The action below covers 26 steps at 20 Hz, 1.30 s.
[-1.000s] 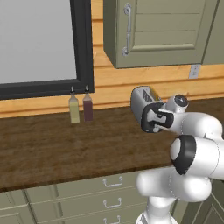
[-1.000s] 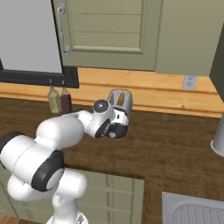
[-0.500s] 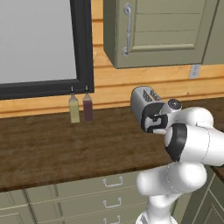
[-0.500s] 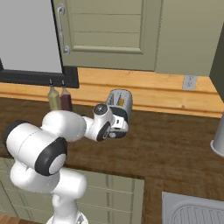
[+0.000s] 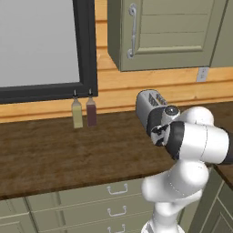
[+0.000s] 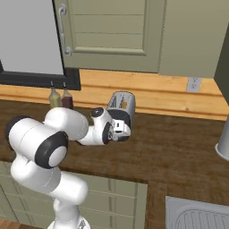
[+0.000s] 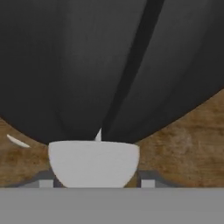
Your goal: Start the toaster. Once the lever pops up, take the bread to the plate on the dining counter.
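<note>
The toaster (image 5: pixel 149 105) stands on the worktop (image 5: pixel 68 154) by the wall. I see the gripper (image 6: pixel 120 129) pressed against its black end panel (image 7: pixel 109 65); I cannot tell the fingers' spread, perhaps half open.

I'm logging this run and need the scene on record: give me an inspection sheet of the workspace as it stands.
Surface: dark wood worktop, drawers below.
Job's things: toaster upright near the wall, its black end panel close before the hand camera, light round knob low in that view; bread not made out.
Clutter: two bottles under the window frame; grey vessel at the right edge.
Gripper: gripper at the toaster's end; opening cannot be told.
Cables: nothing seen.
Surroundings: wall cabinet, wall outlet, sink.
</note>
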{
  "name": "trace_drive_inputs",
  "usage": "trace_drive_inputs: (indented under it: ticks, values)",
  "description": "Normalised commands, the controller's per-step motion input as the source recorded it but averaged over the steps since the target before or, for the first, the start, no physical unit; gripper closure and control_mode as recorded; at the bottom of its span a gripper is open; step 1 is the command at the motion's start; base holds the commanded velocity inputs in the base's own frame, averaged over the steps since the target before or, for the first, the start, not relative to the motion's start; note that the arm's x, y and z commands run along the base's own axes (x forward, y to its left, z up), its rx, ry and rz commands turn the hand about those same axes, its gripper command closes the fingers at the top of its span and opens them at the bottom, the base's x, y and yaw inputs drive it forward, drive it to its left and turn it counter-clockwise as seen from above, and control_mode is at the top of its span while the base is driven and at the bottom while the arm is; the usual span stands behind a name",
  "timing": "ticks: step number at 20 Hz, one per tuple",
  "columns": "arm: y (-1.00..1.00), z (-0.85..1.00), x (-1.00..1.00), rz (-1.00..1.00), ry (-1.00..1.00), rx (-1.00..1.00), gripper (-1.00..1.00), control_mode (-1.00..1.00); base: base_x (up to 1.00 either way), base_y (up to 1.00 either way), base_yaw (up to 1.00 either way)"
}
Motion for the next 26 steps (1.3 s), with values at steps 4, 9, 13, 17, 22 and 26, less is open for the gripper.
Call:
trace_drive_inputs:
  ticks: [4, 9, 13, 17, 22, 26]
  values:
    - [-0.01, 0.8, -0.63, -0.06, -0.25, 0.0, 1.0, -1.0, 0.0, 0.0, 0.0]
    - [-0.2, 1.0, -0.92, -0.11, -0.32, 0.04, 1.0, -1.0, 0.0, 0.0, 0.0]
    - [-0.4, 1.0, -0.97, -0.1, -0.26, 0.09, 1.0, -1.0, 0.0, 0.0, 0.0]
    - [-0.31, 1.0, -0.59, -0.05, -0.1, 0.13, 1.0, -1.0, 0.0, 0.0, 0.0]
    - [-0.33, 1.0, -0.27, 0.02, 0.02, 0.19, 1.0, -1.0, 0.0, 0.0, 0.0]
    - [-0.15, 0.95, -0.2, 0.01, 0.09, 0.37, 1.0, -1.0, 0.0, 0.0, 0.0]
